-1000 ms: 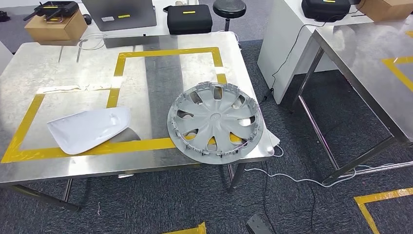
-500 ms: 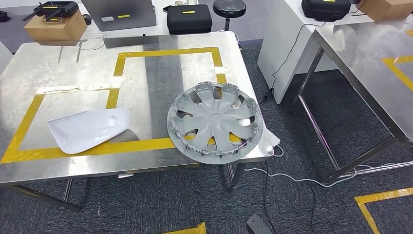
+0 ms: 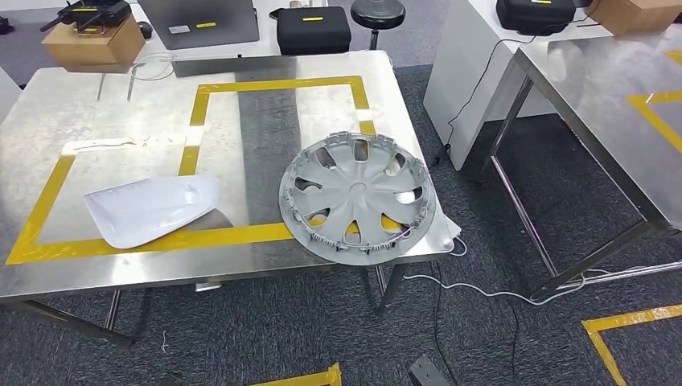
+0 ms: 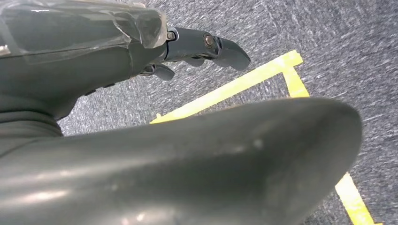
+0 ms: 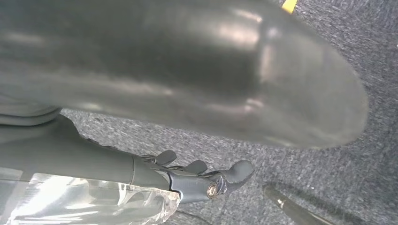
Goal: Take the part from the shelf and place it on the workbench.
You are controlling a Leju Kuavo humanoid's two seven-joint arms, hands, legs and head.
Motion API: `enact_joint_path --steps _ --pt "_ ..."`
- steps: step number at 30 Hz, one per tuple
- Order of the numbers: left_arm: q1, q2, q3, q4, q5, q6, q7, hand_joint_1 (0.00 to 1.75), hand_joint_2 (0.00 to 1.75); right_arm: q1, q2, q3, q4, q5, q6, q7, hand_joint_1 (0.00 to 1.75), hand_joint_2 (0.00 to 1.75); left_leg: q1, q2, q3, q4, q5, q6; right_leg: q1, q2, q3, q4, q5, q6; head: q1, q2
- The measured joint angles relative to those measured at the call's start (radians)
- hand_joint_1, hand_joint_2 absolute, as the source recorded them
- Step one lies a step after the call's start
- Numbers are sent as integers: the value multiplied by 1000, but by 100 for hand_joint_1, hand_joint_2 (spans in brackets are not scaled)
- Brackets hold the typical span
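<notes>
Left hand (image 4: pixel 197 47) and right hand (image 5: pixel 202 180): fingers apart, empty, over carpet.

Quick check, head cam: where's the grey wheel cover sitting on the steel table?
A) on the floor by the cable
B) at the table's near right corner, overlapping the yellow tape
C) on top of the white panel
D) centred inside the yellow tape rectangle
B: the wheel cover lies flat at the steel table's near right corner, across the yellow tape, apart from the white panel.
</notes>
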Motion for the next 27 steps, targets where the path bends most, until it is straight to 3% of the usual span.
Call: enact_joint_path --steps 2,3,4,7,8,9,11,12,13,14,15,16,18,19,21,23,25,27 --pt "-2 0 0 3 -3 0 0 0 0 -1 -1 -3 -6 3 0 2 0 0 0 0 -9 0 13 -9 1 -1 99 -157 41 4 -1 0" --pt "-3 0 0 5 -5 1 1 0 0 -2 -2 -5 -10 5 -1 4 0 0 0 -1 -12 0 19 -15 4 -2 129 -207 57 1 -1 0" --pt "-4 1 0 5 -7 1 1 0 0 -3 -2 -8 -13 8 -1 7 0 0 0 -1 -13 1 25 -21 7 -2 138 -227 66 -6 -1 0" --pt "-5 2 0 7 -13 1 2 0 0 -2 -2 -14 -20 16 -1 14 0 0 6 -3 -17 0 35 -43 9 -4 120 -230 88 -31 -2 0" --pt "-5 3 0 7 -15 1 3 0 0 -2 -2 -15 -22 19 -1 16 0 0 9 -2 -24 11 17 -51 6 -6 114 -231 97 -42 -3 0" --pt "-4 4 1 8 -17 1 4 0 0 -1 -2 -17 -24 22 -1 18 0 0 12 0 -35 40 -20 -59 3 -8 105 -233 107 -51 -3 0" --pt "-5 5 2 9 -18 2 6 0 0 0 -2 -19 -27 26 0 21 0 0 20 4 -68 153 -127 -74 1 -10 84 -232 126 -61 -4 0" --pt "-5 6 2 10 -20 2 6 0 0 1 -2 -20 -27 28 1 21 0 0 23 5 -81 218 -167 -80 1 -11 73 -230 135 -60 -4 0" --pt "-6 7 3 10 -23 2 6 0 0 3 -2 -21 -28 30 2 22 0 0 27 7 -84 267 -187 -86 1 -11 61 -228 144 -58 -4 0" --pt "-6 7 3 11 -26 2 6 0 0 4 -1 -22 -28 31 2 23 0 0 31 8 -70 283 -185 -89 0 -12 50 -226 152 -54 -4 0" --pt "-6 8 3 12 -29 2 6 0 0 6 -1 -22 -28 32 2 24 0 0 34 9 -36 259 -167 -91 -2 -12 40 -223 158 -50 -4 0" --pt "-7 9 3 12 -33 2 6 0 0 7 0 -23 -28 33 2 25 0 0 36 10 16 199 -144 -92 -3 -12 32 -219 163 -46 -4 0" --pt "-10 12 4 12 -39 2 6 0 0 8 1 -26 -31 34 2 26 0 0 35 9 119 57 -125 -85 -3 -12 21 -215 172 -34 -3 0" --pt "-12 14 4 12 -43 2 6 0 0 8 2 -29 -33 34 2 26 0 0 32 8 146 14 -124 -78 -3 -13 19 -215 177 -26 -3 0" --pt "-15 17 7 12 -51 2 8 0 0 9 4 -34 -37 34 1 26 0 0 23 5 151 -4 -120 -61 -4 -13 16 -217 190 -9 -3 0" --pt "-19 19 9 13 -59 1 11 0 0 13 6 -40 -40 34 0 28 0 0 23 9 142 -16 -103 -40 -6 -13 9 -210 186 -1 -3 0" --pt "-24 18 10 13 -68 1 14 0 0 15 7 -45 -41 34 -1 29 0 0 25 13 123 -26 -78 -20 -7 -12 -21 -142 126 -10 -2 0" --pt "-26 16 11 12 -73 -2 17 0 0 16 7 -49 -41 34 -1 31 0 0 20 15 95 -25 -57 -12 -6 -12 -67 -7 41 -19 -1 0"
